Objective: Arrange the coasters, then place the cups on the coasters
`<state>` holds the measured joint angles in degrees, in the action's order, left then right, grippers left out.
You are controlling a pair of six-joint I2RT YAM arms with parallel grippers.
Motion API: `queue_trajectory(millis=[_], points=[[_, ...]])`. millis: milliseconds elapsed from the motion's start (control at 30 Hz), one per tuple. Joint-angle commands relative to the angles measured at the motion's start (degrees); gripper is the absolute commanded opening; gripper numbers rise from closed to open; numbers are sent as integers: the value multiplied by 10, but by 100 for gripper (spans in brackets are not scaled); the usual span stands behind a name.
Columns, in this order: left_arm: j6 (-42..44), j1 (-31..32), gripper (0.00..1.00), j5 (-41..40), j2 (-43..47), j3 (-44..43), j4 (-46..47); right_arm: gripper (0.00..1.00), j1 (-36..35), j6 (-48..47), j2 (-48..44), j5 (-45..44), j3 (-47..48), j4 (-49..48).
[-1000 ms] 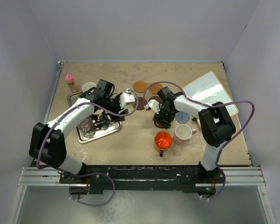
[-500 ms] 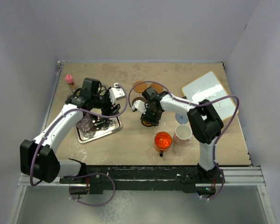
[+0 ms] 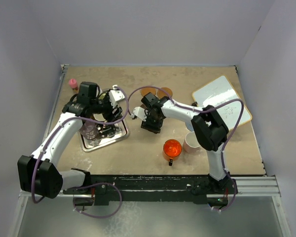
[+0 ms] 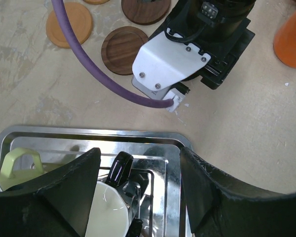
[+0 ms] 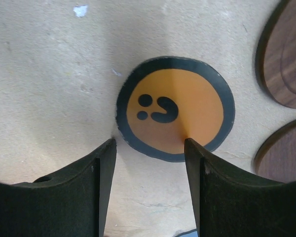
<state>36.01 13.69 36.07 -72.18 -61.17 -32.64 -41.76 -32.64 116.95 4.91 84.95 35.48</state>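
My right gripper (image 5: 149, 143) is open, low over the table, astride the near edge of the orange coaster with a dark rim (image 5: 175, 114), which lies flat. Its right fingertip (image 5: 190, 144) reaches that rim. Two brown coasters (image 5: 286, 64) (image 5: 281, 153) lie to the right. My left gripper (image 4: 139, 153) hangs open above the silver tray (image 4: 89, 134), over the black cup with a white inside (image 4: 108, 207); a pale green cup (image 4: 15, 163) stands beside it. A clear glass cup (image 3: 90, 131) is also in the tray. The red-orange cup (image 3: 171, 149) and a pale pink cup (image 3: 192, 142) stand on the table.
An orange coaster (image 4: 69, 23), a brown one (image 4: 124, 49) and a dark brown one (image 4: 145, 10) lie beyond the tray. A whiteboard (image 3: 221, 101) lies at the back right, and a pink-capped bottle (image 3: 73, 84) stands at the back left. Purple cables loop over both arms.
My right gripper has travelled left across the table, past the red-orange cup. My left arm has swung left and back over the tray.
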Motion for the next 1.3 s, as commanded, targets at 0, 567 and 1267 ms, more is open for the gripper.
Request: queue_trajectory(millis=[0, 567, 1267], points=[[-5, -7, 63, 28, 15, 0, 20, 60, -16, -11, 16, 34, 3, 31], [-6, -12, 63, 36, 21, 6, 28, 73, 2, -14, -73, 11, -41, -5], [-10, -24, 63, 42, 20, 12, 33, 66, 33, -50, 11, 41, 17, 6]])
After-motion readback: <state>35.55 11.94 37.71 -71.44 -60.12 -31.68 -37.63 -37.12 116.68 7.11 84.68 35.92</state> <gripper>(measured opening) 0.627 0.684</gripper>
